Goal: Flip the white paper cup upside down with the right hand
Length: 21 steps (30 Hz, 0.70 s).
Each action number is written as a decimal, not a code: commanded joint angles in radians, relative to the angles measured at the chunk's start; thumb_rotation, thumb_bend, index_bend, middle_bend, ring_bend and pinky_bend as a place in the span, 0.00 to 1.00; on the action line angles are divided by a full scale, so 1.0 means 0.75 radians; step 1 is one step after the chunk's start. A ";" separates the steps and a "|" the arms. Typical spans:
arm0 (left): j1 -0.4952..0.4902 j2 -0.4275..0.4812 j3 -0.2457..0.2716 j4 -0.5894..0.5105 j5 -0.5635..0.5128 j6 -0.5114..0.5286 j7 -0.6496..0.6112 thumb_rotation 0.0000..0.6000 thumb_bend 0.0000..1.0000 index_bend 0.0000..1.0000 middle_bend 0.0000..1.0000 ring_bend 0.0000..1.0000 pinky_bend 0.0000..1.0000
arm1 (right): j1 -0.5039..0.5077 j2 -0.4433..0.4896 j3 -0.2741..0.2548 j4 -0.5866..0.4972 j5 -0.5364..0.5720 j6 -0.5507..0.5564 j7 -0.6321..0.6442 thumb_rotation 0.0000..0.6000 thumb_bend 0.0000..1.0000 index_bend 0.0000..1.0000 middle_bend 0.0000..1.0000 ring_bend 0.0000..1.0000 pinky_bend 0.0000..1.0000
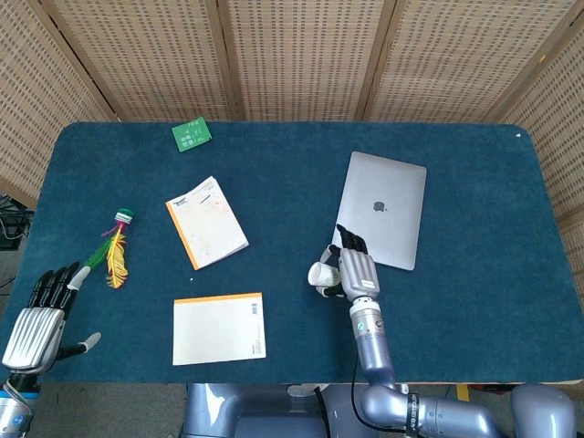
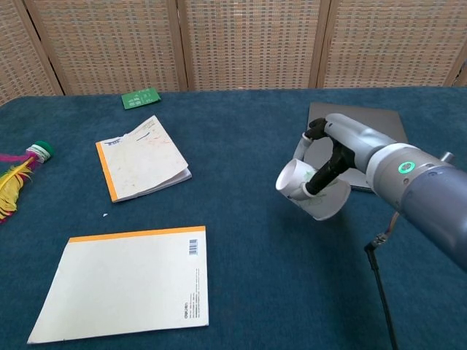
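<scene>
The white paper cup (image 2: pixel 306 191) is off the table, held in my right hand (image 2: pixel 330 159). It lies tilted on its side, with its base toward the left and its wider rim toward the lower right. In the head view the cup (image 1: pixel 320 275) pokes out left of my right hand (image 1: pixel 354 268), close to the laptop's near left corner. My left hand (image 1: pixel 41 310) rests at the table's near left edge, fingers apart and holding nothing.
A closed silver laptop (image 1: pixel 383 219) lies just behind the right hand. Two notepads (image 1: pixel 206 222) (image 1: pixel 219 328) lie left of centre. A feathered shuttlecock (image 1: pixel 115 251) sits near the left hand, and a green card (image 1: pixel 191 134) at the back.
</scene>
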State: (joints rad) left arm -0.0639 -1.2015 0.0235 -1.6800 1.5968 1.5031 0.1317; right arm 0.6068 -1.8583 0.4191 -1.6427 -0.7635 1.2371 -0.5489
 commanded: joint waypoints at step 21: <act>-0.005 -0.012 0.001 0.003 -0.006 -0.013 0.018 1.00 0.16 0.00 0.00 0.00 0.00 | -0.056 0.006 0.027 0.284 -0.240 -0.281 0.810 1.00 0.27 0.51 0.08 0.00 0.00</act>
State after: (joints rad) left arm -0.0675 -1.2105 0.0240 -1.6773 1.5920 1.4931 0.1450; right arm 0.5616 -1.8493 0.4435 -1.4379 -0.9395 1.0302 0.0523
